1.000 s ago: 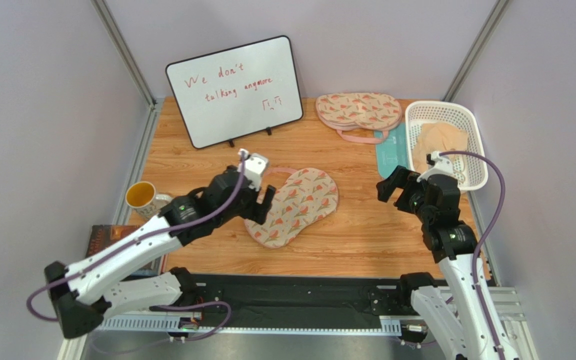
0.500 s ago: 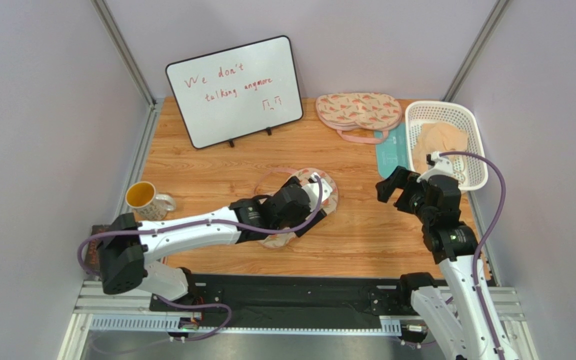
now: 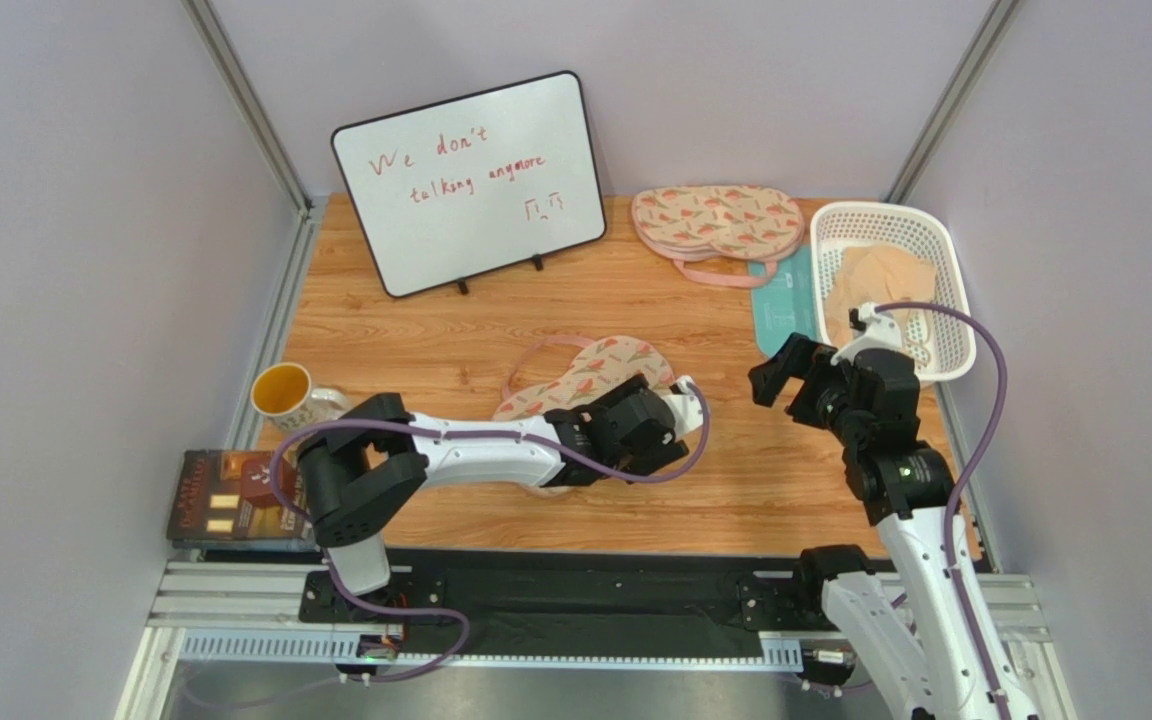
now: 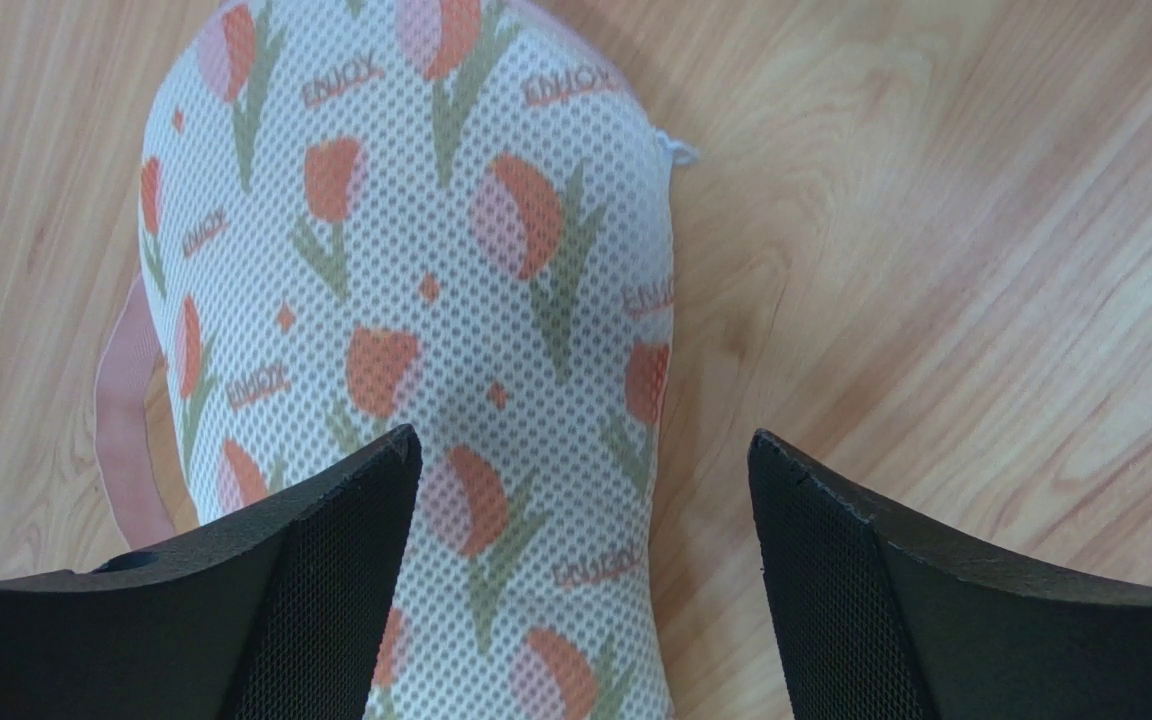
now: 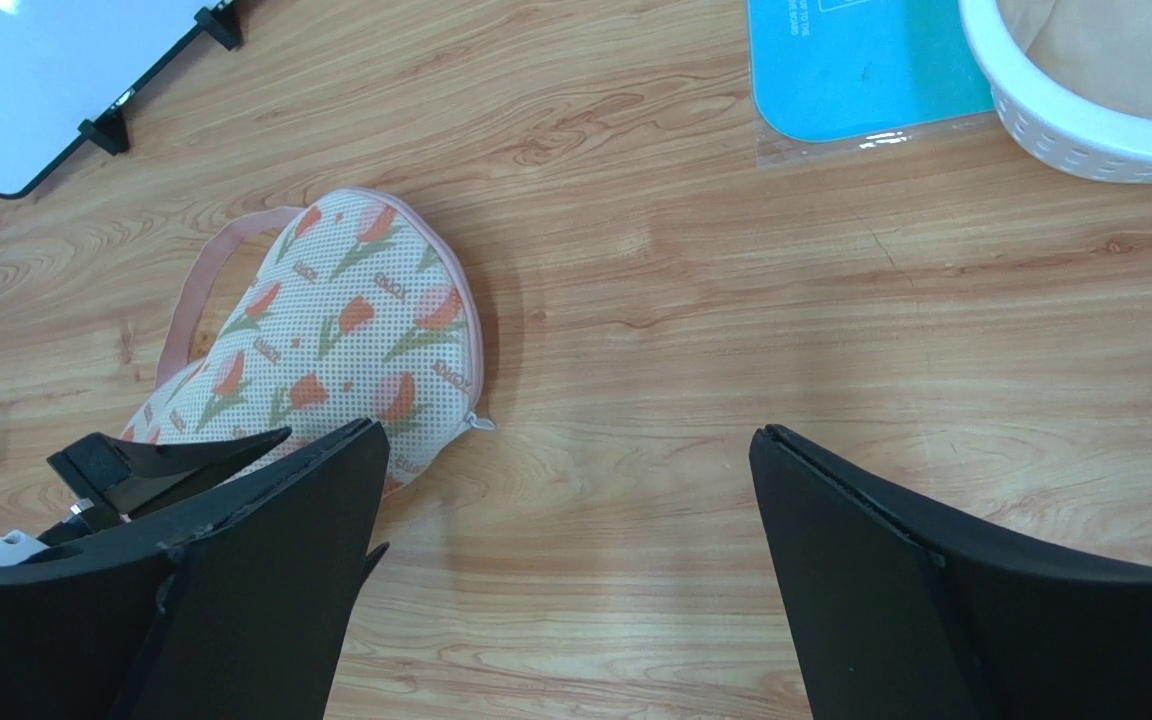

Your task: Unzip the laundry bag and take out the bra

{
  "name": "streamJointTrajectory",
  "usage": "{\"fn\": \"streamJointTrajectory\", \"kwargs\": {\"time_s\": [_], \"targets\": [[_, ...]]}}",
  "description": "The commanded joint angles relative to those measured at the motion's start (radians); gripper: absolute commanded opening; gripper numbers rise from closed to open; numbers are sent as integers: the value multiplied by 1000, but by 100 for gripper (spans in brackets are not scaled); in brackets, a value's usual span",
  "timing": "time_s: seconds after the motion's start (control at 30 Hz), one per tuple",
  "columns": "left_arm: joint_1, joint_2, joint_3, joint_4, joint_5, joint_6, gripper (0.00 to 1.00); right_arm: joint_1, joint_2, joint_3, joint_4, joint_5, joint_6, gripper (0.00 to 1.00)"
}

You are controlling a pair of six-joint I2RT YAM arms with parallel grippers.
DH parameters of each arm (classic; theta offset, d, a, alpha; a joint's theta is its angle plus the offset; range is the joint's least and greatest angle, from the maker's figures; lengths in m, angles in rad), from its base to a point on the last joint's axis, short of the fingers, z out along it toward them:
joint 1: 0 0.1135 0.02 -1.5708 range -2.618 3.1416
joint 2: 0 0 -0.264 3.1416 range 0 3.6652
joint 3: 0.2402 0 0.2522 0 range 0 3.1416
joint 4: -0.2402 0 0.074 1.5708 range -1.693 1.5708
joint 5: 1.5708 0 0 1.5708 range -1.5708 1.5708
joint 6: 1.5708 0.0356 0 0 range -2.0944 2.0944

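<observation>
The laundry bag, cream mesh with orange tulip print and pink trim, lies flat mid-table with its pink loop at the left. It also shows in the left wrist view and the right wrist view. A small white zipper tab sits at its edge, and the bag looks closed. My left gripper is open, low over the bag's near end, one finger above the fabric and the other above bare wood; in the top view it covers that end. My right gripper is open and empty, hovering right of the bag. The bra is hidden.
A second printed pouch lies at the back. A white basket with pale peach fabric stands at the back right beside a teal mat. A whiteboard stands at the back left. A yellow mug and a dark box are at the left.
My left arm has swung rightward, from the bag's left side across it to its near right end, and now covers that part. The right arm has not moved.
</observation>
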Motion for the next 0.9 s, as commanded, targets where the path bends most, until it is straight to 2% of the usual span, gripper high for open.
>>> {"fn": "streamJointTrajectory", "kwargs": {"time_s": [0.0, 0.3, 0.33, 0.4, 0.43, 0.47, 0.6, 0.7, 0.73, 0.8, 0.83, 0.87], "targets": [[-5, 40, 38, 103, -21, 37, 86, 1, 11, 7, 14, -19, -3, 100], [-6, 95, -4, 184, -87, 37, 81, 1, 22, 5, 17, -20, -3, 100], [-6, 100, -6, 189, -90, 37, 76, 0, 22, 5, 19, -20, -3, 100], [-6, 113, -5, 193, -96, 37, 72, 1, 22, 4, 17, -23, -3, 100], [-6, 121, -4, 193, -99, 35, 56, 1, 22, 4, 17, -23, -3, 100], [-6, 129, -4, 193, -103, 34, 51, 1, 22, 4, 17, -26, -4, 100], [-5, 130, -14, 199, -110, 22, 49, 0, 30, 7, 19, -37, -1, 100], [-6, 127, -30, 199, -108, 12, 34, 1, 42, 5, 23, -62, -4, 100], [-6, 127, -35, 199, -107, 11, 23, 1, 45, 4, 28, -72, -4, 100], [-6, 120, -50, 193, -110, -3, 15, 0, 51, -8, 37, -120, -4, 100], [-6, 115, -58, 193, -110, -7, 6, 1, 50, -33, 61, -165, 0, 100], [-6, 103, -67, 198, -101, -14, 3, 1, 51, -47, 80, -192, 11, 100]]}}
